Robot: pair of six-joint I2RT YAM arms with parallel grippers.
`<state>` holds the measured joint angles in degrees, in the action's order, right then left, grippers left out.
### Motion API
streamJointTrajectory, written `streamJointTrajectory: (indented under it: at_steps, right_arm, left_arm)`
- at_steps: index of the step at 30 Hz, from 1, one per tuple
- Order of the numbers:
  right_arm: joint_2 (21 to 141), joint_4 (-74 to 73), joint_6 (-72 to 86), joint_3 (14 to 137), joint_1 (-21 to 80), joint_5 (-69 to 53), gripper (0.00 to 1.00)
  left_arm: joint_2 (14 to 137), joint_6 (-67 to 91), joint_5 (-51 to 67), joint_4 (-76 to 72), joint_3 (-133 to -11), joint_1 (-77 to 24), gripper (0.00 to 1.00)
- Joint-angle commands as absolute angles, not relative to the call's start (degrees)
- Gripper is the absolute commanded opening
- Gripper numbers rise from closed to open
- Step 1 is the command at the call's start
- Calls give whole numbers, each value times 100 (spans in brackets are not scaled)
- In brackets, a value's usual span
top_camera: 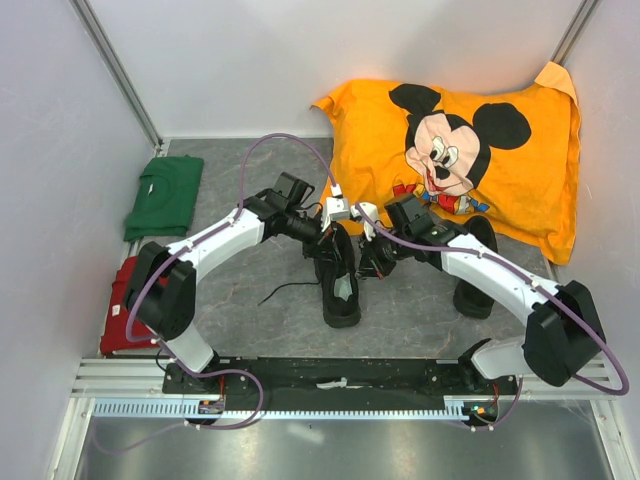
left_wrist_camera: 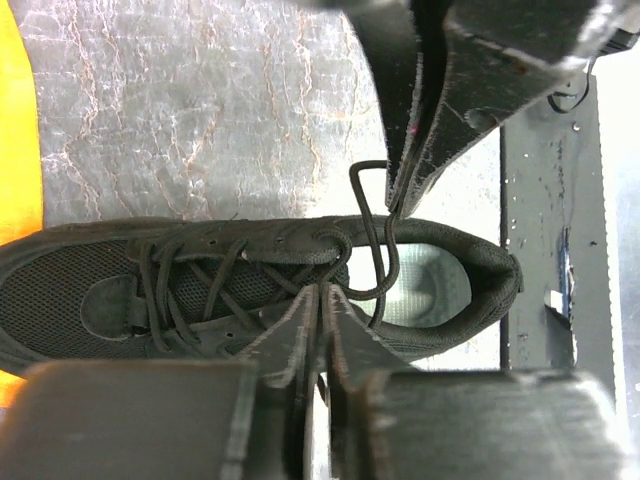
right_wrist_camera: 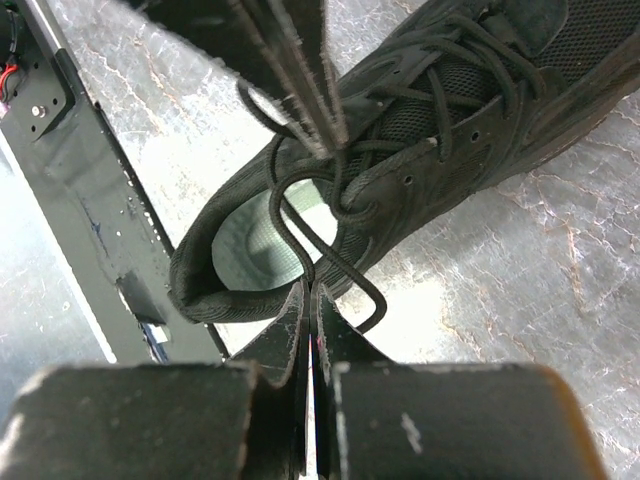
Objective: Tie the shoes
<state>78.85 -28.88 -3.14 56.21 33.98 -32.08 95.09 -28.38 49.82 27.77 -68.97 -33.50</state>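
One black shoe (top_camera: 342, 290) lies toe-away at the table's middle, its pale insole (left_wrist_camera: 430, 280) showing; the other shoe (top_camera: 478, 288) sits to the right, partly under the right arm. Both grippers meet over the middle shoe's opening. My left gripper (left_wrist_camera: 320, 290) is shut, its tips at the top eyelets pinching a thin black lace (right_wrist_camera: 262, 115). My right gripper (right_wrist_camera: 312, 288) is shut on a loop of lace (right_wrist_camera: 290, 225) that rises from the knot area over the insole. In the left wrist view the same loop (left_wrist_camera: 365, 195) runs into the right gripper's fingertips (left_wrist_camera: 405, 190).
An orange Mickey Mouse pillow (top_camera: 470, 150) fills the back right. A folded green shirt (top_camera: 165, 195) and a red item (top_camera: 115, 310) lie along the left wall. A loose lace end (top_camera: 285, 291) trails left of the shoe. The black base rail (top_camera: 340, 375) runs along the near edge.
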Motion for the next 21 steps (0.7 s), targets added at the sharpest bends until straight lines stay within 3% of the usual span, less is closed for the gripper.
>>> streamJointTrajectory:
  at_steps: [1,10,14,21]
  right_arm:
    - [7506,-2575,-308,5783,3454,-3252,0]
    - [7286,-2593,-159,5599,3445,-3006,0]
    - [7242,-2461,-18,5432,3445,-2875,0]
    - [7067,-2286,-18,5159,3436,-2760,0]
  left_arm:
    - [9624,-2979,5001,2962,-7058,-3401,2]
    - [9387,-2717,4730,2690,-6821,-3393,2]
    - [9089,-1988,4737,1857,-6417,-3217,24]
    - [8789,-1504,4878,1389,-6030,-3147,35]
